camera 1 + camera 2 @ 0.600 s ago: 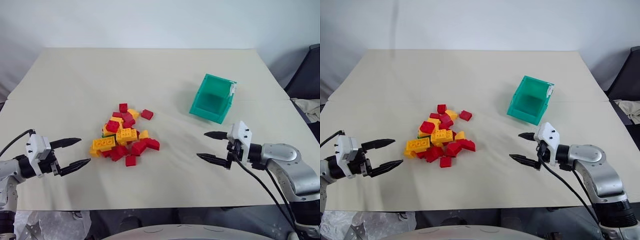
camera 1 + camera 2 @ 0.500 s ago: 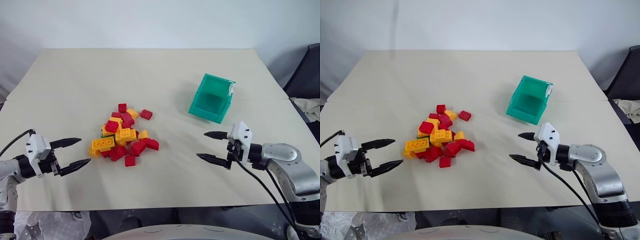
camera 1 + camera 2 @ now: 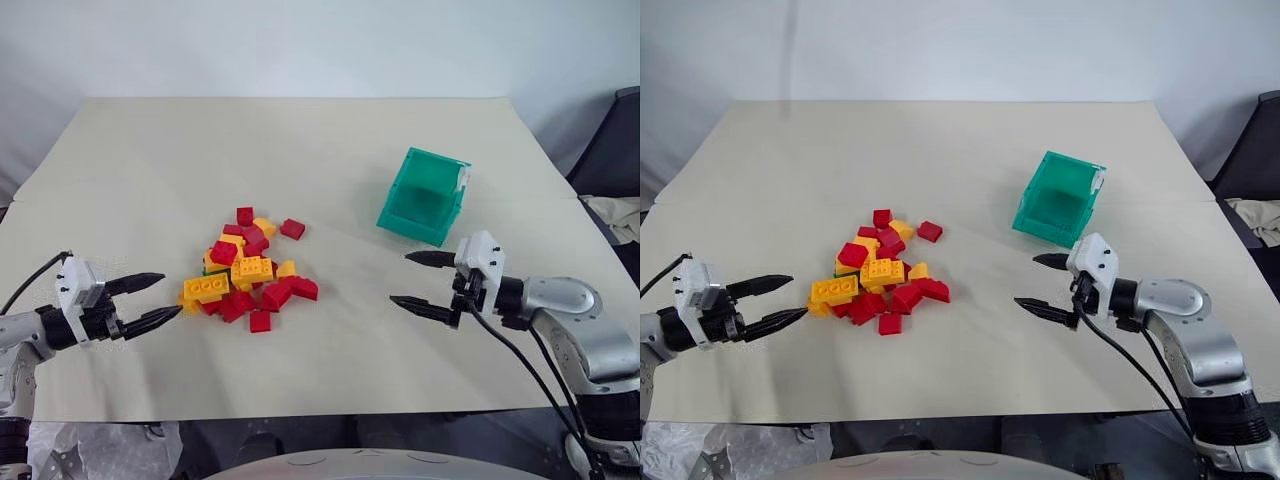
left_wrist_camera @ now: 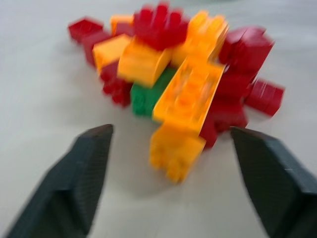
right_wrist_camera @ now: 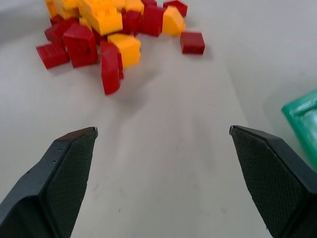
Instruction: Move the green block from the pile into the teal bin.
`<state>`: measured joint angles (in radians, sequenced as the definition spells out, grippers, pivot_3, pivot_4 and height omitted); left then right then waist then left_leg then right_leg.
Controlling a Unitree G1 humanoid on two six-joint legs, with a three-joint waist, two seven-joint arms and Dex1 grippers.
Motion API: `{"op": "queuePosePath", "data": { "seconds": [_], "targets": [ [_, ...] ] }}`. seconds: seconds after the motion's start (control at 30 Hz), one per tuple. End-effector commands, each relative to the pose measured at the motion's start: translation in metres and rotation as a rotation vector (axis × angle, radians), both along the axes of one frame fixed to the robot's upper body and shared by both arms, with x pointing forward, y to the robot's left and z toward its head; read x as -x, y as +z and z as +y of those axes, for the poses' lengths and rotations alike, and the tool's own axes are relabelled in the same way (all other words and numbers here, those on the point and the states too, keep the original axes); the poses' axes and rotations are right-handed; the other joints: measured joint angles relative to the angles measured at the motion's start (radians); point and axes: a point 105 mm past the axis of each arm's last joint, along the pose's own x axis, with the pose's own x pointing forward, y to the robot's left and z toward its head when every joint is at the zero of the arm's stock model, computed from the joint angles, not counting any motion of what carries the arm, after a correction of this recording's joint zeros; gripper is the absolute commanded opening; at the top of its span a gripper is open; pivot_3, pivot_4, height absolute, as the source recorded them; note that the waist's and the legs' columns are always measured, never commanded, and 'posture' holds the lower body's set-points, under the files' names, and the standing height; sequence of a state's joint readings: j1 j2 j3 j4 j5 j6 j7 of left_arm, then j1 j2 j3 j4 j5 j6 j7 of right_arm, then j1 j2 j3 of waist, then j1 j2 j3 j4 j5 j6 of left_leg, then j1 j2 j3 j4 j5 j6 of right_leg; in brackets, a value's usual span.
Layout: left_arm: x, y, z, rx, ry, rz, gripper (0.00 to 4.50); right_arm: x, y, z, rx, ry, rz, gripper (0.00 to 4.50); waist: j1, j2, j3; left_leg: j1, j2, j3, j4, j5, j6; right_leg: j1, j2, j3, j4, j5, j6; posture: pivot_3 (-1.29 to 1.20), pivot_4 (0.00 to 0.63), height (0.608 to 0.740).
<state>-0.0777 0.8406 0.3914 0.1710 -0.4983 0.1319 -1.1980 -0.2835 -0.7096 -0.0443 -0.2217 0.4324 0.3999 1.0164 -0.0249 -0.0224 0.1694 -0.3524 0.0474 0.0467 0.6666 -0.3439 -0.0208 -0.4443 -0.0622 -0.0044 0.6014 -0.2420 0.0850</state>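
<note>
The green block [image 4: 147, 97], a small studded green plastic brick, lies wedged low on the near-left flank of the pile [image 3: 244, 269] of red and yellow-orange toy bricks, under a long yellow brick [image 4: 188, 90], so the reach-in step is in hand. The left hand [image 3: 150, 300] hangs released and empty just beside the pile, having crept closer with its fingers somewhat narrowed; next it must slip in low around the block. The right hand [image 3: 428, 284], spread wide and empty, has lifted slightly near the slant-walled teal plastic bin [image 3: 424, 196] on the desk [image 3: 330, 150].
</note>
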Motion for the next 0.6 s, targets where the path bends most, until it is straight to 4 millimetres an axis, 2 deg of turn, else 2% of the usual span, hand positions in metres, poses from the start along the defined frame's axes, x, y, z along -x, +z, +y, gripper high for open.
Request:
{"op": "queuePosePath", "data": {
  "seconds": [0.03,0.2,0.33,0.53,0.6],
  "targets": [
    [0.004,0.022,-0.024,-0.001,-0.153,-0.063,2.87,0.005,0.015,0.011,-0.032,0.057,-0.042,4.5,0.0,0.0,0.0,0.0,0.0,0.0,0.0,0.0,0.0,0.0,0.0,0.0,0.0,0.0,0.0,0.0,0.15,0.74],
    [0.004,0.02,-0.055,-0.03,-0.347,0.016,1.28,0.008,0.019,0.024,-0.049,0.102,-0.051,4.5,0.002,0.0,0.0,0.0,-0.001,0.0,0.0,0.0,0.0,0.0,0.0,0.001,0.0,0.0,0.0,0.0,0.15,0.74],
    [-0.015,0.01,-0.066,-0.061,-0.377,0.053,0.04,0.008,0.017,0.031,-0.056,0.116,-0.062,4.5,0.003,0.0,0.0,0.0,-0.001,0.001,0.001,0.0,0.0,0.0,0.001,0.001,0.001,0.0,0.0,0.0,0.15,0.74],
    [-0.045,0.006,-0.072,-0.063,-0.356,-0.004,0.01,0.01,0.02,0.037,-0.069,0.123,-0.077,4.5,0.003,0.0,0.0,0.0,-0.001,0.001,0.002,0.0,0.0,0.0,0.002,0.001,0.001,0.0,0.0,0.0,0.15,0.74],
    [-0.062,-0.001,-0.069,-0.093,-0.301,0.013,0.01,0.01,0.023,0.038,-0.075,0.117,-0.087,4.5,0.005,0.0,0.0,0.0,-0.001,0.001,0.002,0.0,0.0,0.0,0.002,0.001,0.001,0.0,0.0,0.0,0.15,0.74]
  ]
}}
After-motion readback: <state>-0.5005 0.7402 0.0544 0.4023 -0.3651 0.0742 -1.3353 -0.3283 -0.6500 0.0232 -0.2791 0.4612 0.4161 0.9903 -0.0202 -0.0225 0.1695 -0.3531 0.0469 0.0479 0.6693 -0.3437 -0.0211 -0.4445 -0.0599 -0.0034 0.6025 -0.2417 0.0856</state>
